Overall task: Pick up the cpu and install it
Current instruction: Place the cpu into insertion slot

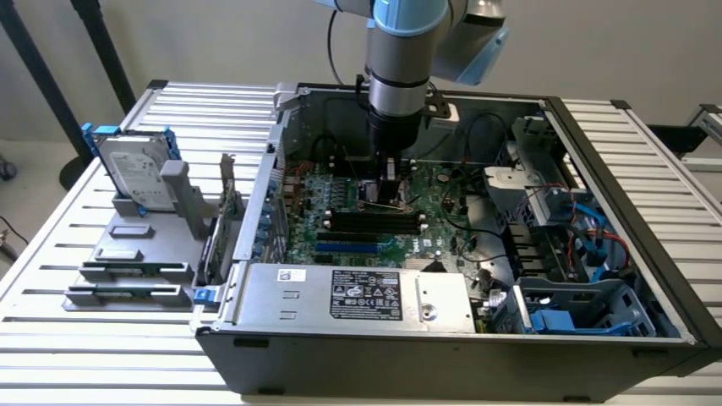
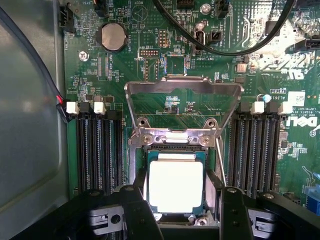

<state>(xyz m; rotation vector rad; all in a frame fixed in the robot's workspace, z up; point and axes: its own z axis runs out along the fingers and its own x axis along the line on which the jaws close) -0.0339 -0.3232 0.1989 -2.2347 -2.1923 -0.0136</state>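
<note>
Grey sticks [image 1: 135, 271] and the drive [image 1: 134, 173] sit at the exterior view's left, well apart from the work. Mid-case, the gripper [image 1: 390, 196] hangs over the board [image 2: 90, 75], fingers [image 2: 132, 210] closed on either side of the cpu [image 2: 176, 186], which lies flat in its socket [image 2: 144, 151]. It looks seated, by my read, while the clamp frame [image 2: 182, 87] stands raised, so locking isn't done yet.

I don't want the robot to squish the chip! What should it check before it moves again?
1. Metal socket cover flipped up out of the way: ok.
2. cpu lying flat and square in the socket: ok.
3. gripper open, one finger on each side of the cpu: not yet.
4. Fingers clear of the cpu's edges: cannot tell.
5. Black cable well away from the socket: ok.
</note>
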